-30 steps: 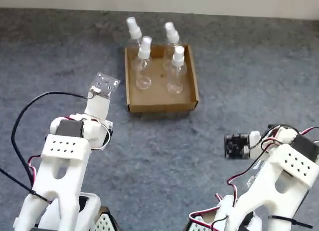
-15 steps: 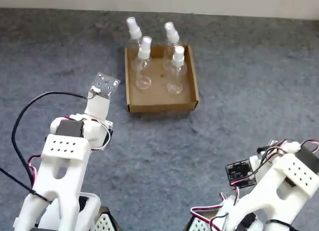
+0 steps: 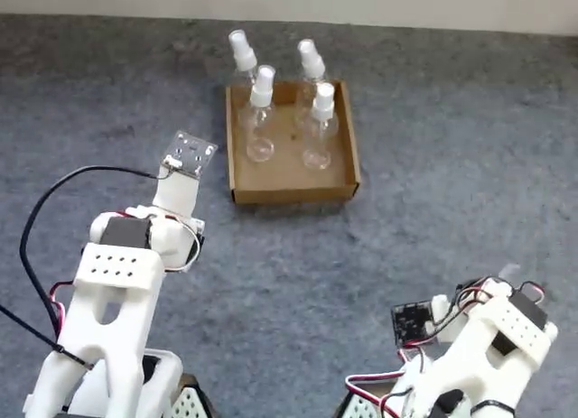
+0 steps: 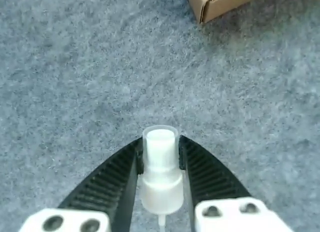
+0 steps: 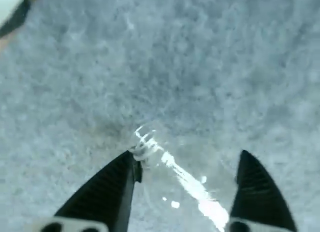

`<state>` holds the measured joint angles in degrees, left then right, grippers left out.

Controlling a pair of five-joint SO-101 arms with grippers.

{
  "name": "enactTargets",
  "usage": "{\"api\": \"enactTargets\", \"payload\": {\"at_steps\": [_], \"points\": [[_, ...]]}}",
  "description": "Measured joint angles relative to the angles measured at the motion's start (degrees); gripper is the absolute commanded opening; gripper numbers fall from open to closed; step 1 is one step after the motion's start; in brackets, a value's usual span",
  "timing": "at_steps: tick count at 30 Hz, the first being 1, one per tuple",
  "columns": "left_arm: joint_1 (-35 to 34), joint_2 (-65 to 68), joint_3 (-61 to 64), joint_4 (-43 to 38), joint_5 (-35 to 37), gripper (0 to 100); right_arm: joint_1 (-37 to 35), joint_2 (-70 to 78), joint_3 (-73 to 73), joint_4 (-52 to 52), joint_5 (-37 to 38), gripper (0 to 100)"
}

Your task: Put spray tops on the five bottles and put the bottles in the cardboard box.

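The cardboard box point(image 3: 291, 193) sits at the far middle of the grey carpet, and several clear bottles point(image 3: 260, 122) with white spray tops stand in it. My left arm point(image 3: 122, 264) is at the near left, short of the box. Its gripper point(image 4: 160, 141) is shut on a white spray top point(image 4: 160, 172), held above bare carpet, with a box corner point(image 4: 220, 1) farther off. My right arm point(image 3: 501, 332) is at the near right. Its gripper point(image 5: 188, 156) is closing on a clear bottle point(image 5: 182, 179) with no top, which lies slantwise between the fingers with its open neck by one fingertip point(image 5: 127, 164).
Grey carpet point(image 3: 433, 165) covers the whole table, with room between the box and both arms. A black cable point(image 3: 41, 210) loops out beside the left arm. A pale wall strip runs along the far edge.
The right arm has drawn back toward the near right edge, away from the box, and its wrist has dropped lower. The left arm and the bottles in the box have not moved.
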<state>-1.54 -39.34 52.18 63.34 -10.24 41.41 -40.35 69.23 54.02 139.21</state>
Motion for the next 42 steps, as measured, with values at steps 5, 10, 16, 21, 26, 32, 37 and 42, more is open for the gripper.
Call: {"api": "enactTargets", "payload": {"at_steps": [5, 10, 16, 21, 26, 32, 37, 42], "points": [[0.18, 0.00, 0.00, 0.00, 0.00, 0, -2.20, -0.09, 0.00, -0.44, -14.59, 9.4], [0.18, 0.00, 0.00, 0.00, 0.00, 0, -10.46, -0.09, 0.00, -0.44, -40.88, 9.4], [0.18, 0.00, 0.00, 0.00, 0.00, 0, -21.19, -0.09, 0.00, -4.84, -75.52, 9.2], [0.18, 0.00, 0.00, 0.00, 0.00, 0, -26.46, 0.00, -0.79, -6.07, -96.35, 9.2], [0.18, 0.00, 0.00, 0.00, 2.46, 0, -27.08, 0.00, -7.03, -2.02, -110.07, 9.1], [0.18, 0.00, 0.00, 0.00, 2.81, 0, -27.16, 1.05, -13.54, 2.64, -118.07, 9.1], [0.18, 0.00, 0.00, 0.00, 2.81, 0, -27.16, 12.57, -21.10, 2.81, -121.85, 9.1], [0.18, 0.00, 0.00, 0.00, 2.81, 0, -26.90, 29.19, -32.53, 2.81, -125.45, 9.1]]}}
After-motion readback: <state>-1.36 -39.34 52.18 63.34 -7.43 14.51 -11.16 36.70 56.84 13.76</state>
